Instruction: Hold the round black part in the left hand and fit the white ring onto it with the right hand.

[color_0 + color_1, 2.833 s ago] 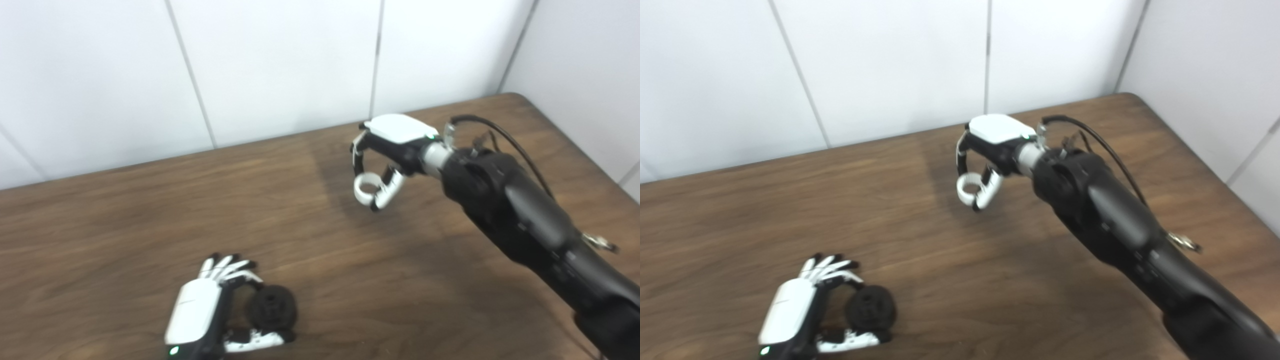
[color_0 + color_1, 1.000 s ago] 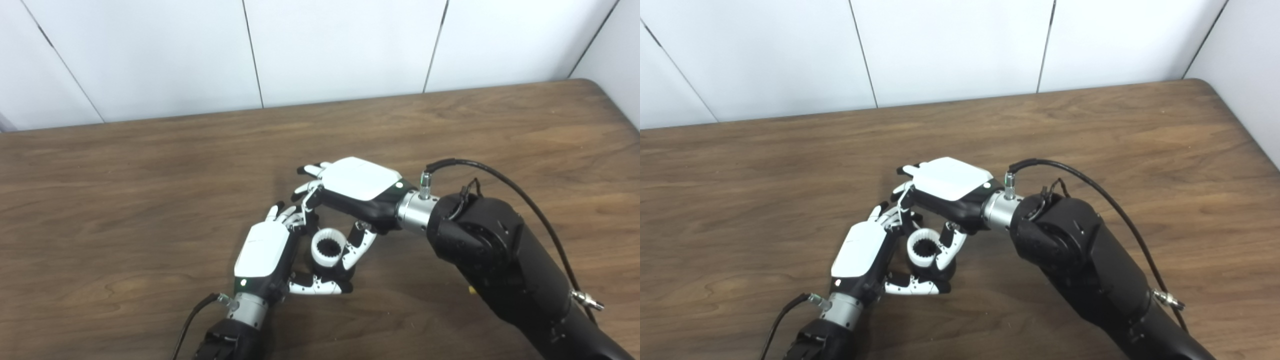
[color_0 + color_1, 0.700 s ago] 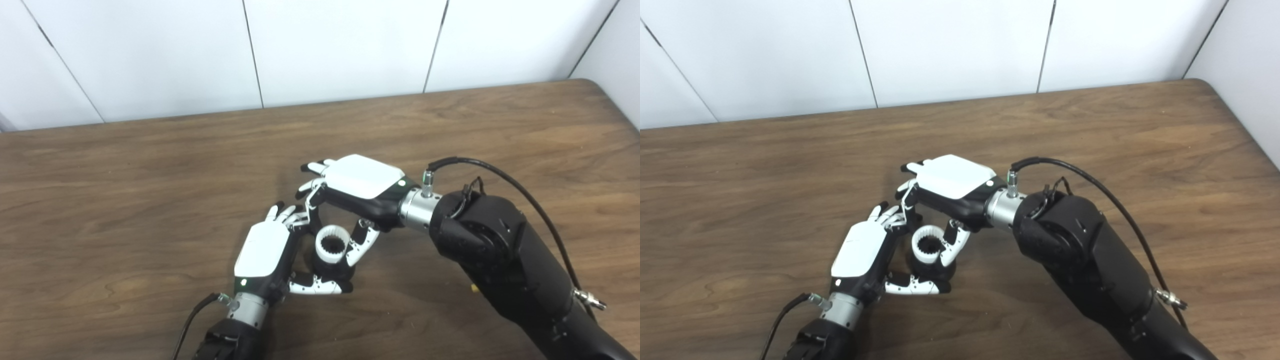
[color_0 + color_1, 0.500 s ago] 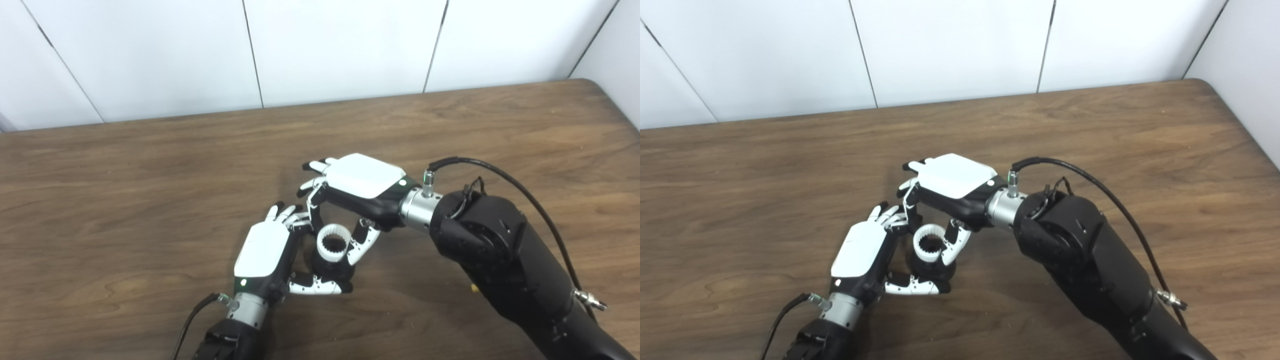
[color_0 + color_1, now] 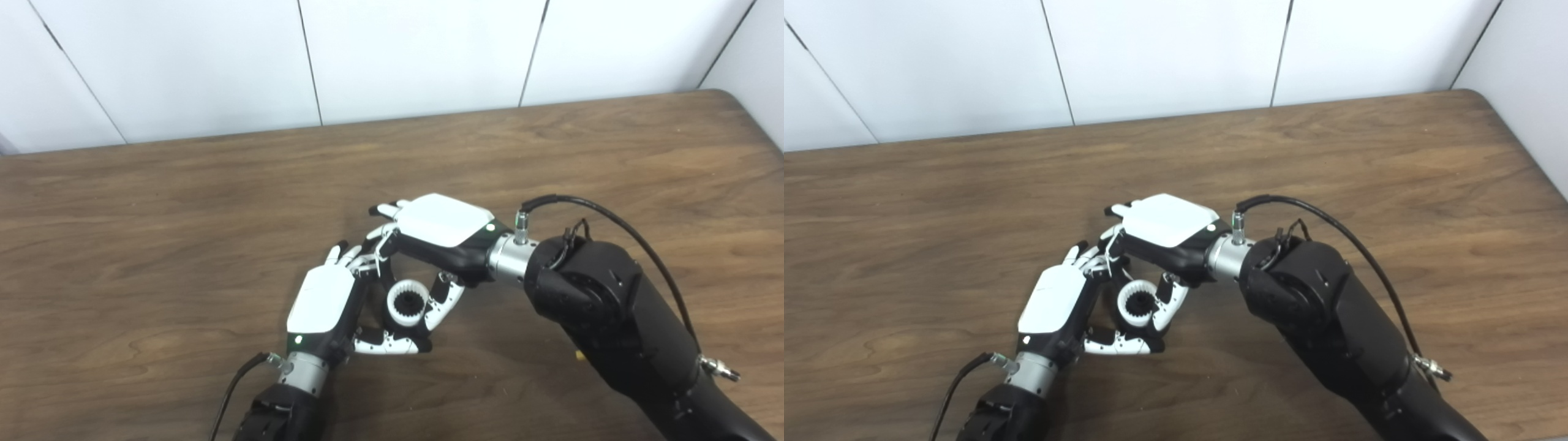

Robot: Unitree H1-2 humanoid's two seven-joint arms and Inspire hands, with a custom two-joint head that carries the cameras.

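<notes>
My right robot hand (image 5: 438,236) has come down a touch since half a second ago, and the white ring (image 5: 406,301) it carries now sits lower, seated over the round black part (image 5: 405,302) instead of hovering just above it; dark shows through the ring's toothed bore in both eye views. The head cameras have also tipped slightly, so the counter's (image 5: 153,202) far edge sits a little higher in my picture; I do not read that as the things moving.

The right robot hand, palm down with its white back plate toward me, pinches the white ring: its thumb (image 5: 446,301) presses the ring's right side and a curled finger (image 5: 1110,247) reaches down at the ring's far left side. Its remaining fingers are stretched out past the ring, over the left hand's fingertips.

My left robot hand (image 5: 323,300) is closed on the round black part, fingers wrapped around its far side and thumb (image 5: 1118,345) lying along its near side on the counter. Most of the black part is hidden by the ring and the two hands, so I cannot tell how deep the ring has gone.

The ring lies between the two palms, below the right one and just right of the left one, near the middle of the counter's near half.
</notes>
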